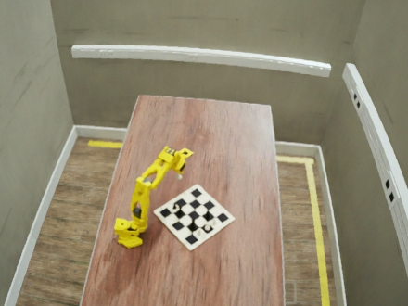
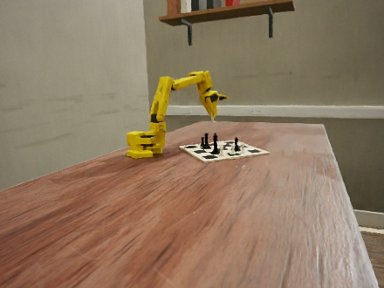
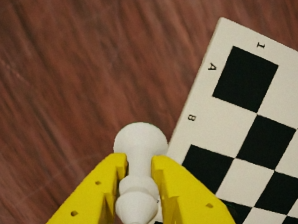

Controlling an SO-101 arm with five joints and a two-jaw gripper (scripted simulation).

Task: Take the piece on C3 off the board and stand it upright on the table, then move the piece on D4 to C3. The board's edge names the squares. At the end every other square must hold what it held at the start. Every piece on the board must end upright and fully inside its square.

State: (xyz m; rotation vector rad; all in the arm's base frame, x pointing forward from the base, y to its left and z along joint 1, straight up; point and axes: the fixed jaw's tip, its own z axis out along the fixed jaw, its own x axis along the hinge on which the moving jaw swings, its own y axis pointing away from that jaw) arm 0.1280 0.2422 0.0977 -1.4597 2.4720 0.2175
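Note:
My gripper is shut on a white piece, held by its stem with the wide base pointing down. It hangs high in the air over the bare wood just off the board's edge, beside the letters. The small chessboard lies flat on the table in front of the arm's base. Several black pieces and a few white pieces stand on it.
The wooden table is long and narrow, with floor on both sides. The arm's yellow base sits near the table's left edge beside the board.

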